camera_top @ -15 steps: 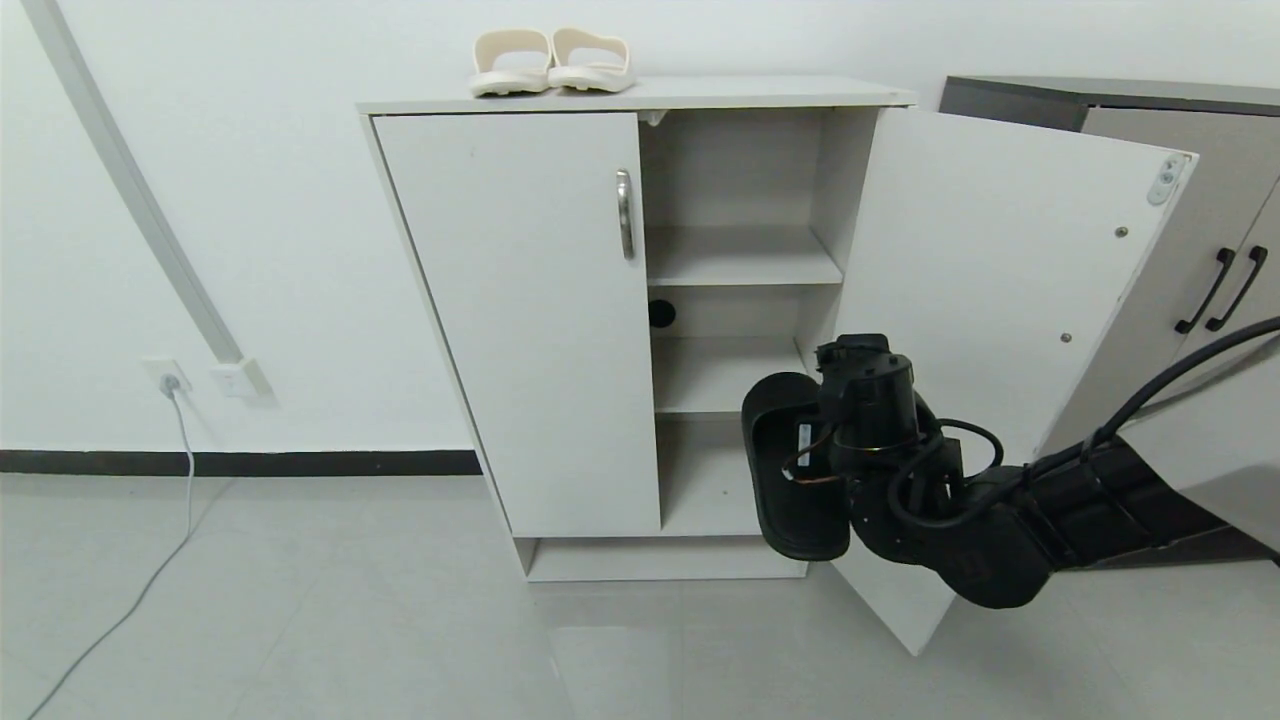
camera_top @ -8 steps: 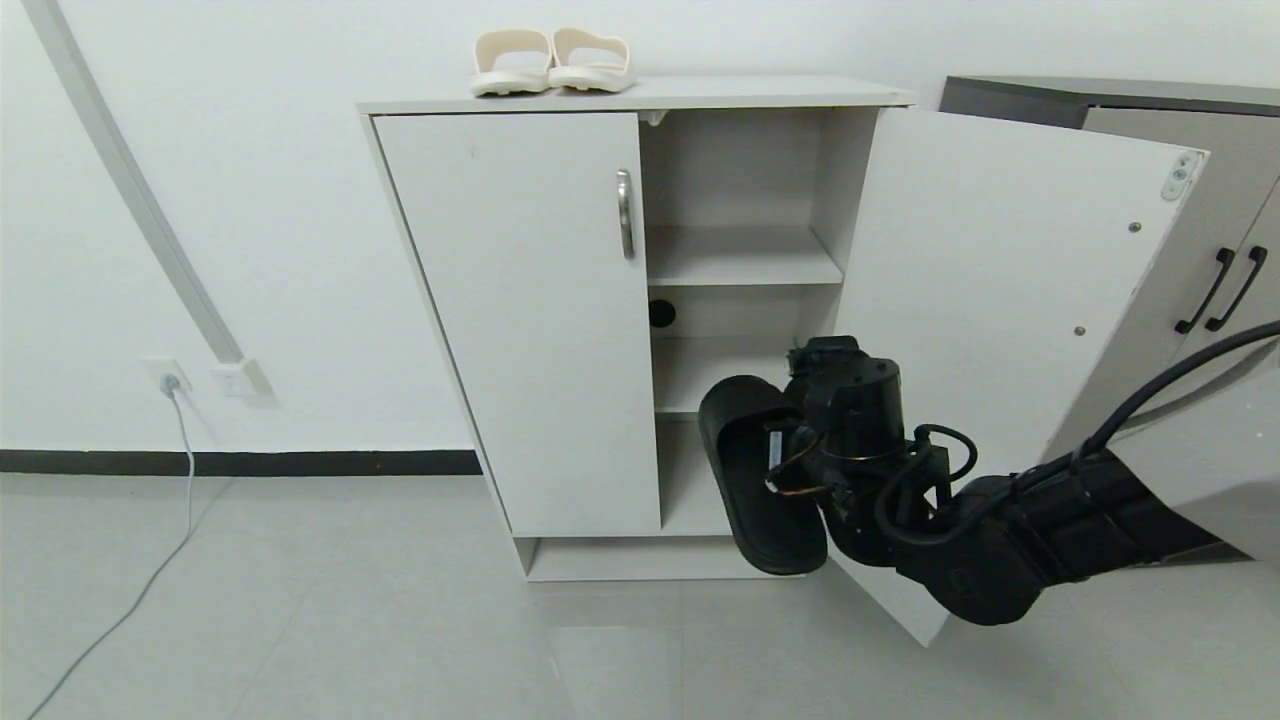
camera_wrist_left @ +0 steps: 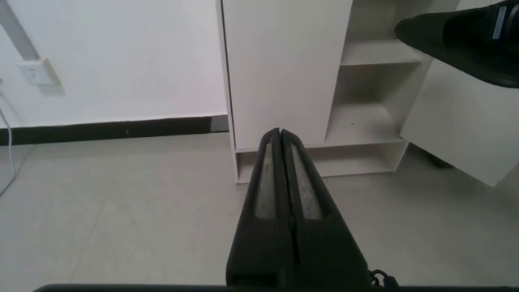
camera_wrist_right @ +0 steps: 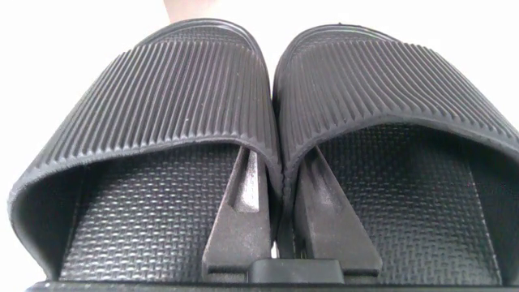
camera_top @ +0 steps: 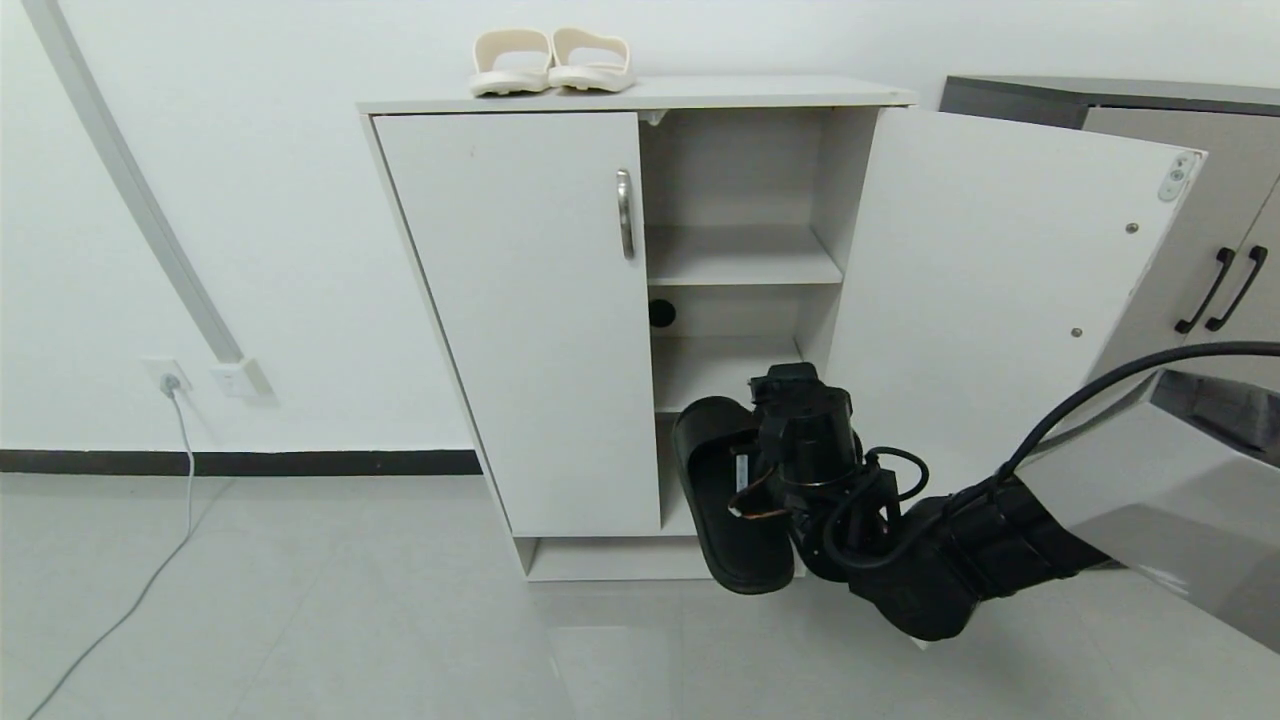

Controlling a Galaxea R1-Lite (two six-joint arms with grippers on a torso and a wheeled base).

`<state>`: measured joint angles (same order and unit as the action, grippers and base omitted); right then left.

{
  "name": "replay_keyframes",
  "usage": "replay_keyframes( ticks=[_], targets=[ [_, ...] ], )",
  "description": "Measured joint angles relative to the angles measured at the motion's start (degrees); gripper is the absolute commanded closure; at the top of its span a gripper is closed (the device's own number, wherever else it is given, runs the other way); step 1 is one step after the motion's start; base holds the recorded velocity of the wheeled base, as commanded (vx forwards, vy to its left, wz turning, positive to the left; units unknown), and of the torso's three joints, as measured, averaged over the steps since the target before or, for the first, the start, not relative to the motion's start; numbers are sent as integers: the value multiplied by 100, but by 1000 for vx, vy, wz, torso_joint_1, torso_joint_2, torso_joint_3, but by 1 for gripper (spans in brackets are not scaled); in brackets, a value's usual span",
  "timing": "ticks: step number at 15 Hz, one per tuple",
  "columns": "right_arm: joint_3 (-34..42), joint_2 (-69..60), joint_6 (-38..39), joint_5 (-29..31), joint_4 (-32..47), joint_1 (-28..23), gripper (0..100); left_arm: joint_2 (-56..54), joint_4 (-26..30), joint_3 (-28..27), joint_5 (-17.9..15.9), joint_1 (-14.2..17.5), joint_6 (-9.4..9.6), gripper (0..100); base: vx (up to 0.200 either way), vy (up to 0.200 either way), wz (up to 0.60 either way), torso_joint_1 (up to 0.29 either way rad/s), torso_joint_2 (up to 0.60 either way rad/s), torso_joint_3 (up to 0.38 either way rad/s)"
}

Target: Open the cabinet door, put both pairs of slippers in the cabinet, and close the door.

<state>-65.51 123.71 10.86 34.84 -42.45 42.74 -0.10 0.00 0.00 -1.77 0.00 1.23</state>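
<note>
The left gripper (camera_wrist_left: pixel 280 174) hangs well back from the cabinet (camera_top: pixel 640 95), its fingers pressed together on nothing, so this arm is the farther one. The cream slippers (camera_top: pixel 552 62) sit side by side on the cabinet top at about 11 o'clock from the open compartment, not yet put away. The left door (camera_top: pixel 520 320) is closed; to its right the shelves are exposed.

The black slippers (camera_top: pixel 725 500) hang in front of the bottom compartment, just outside its mouth. Their long axis stands nearly on end, running from about 11 o'clock down to 5 o'clock in the head view.

The right gripper (camera_wrist_right: pixel 284 215) pinches the two inner strap edges together, one finger under each strap. The pair lies at 9 o'clock from the wrist, and the bottom shelf lies beyond it at roughly 10 o'clock. That is likely the crux: the pair must tip from upright to flat as it goes in, or the lower end may catch the cabinet's base. The open door (camera_top: pixel 990 280) stands swung out at 2 o'clock, close beside the right arm
</note>
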Motion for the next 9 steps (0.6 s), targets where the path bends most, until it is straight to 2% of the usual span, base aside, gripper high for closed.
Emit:
replay_keyframes(
  ticks=[2, 9],
  targets=[
    [0, 71, 0, 2, -72, 9, 100, 0, 2, 0, -6, 0, 7, 100, 0, 0, 0, 1, 1, -38],
    [-6, 204, -5, 5, -88, 4, 100, 2, 5, 0, -6, 0, 10, 100, 0, 0, 0, 2, 0, -182]
  ],
)
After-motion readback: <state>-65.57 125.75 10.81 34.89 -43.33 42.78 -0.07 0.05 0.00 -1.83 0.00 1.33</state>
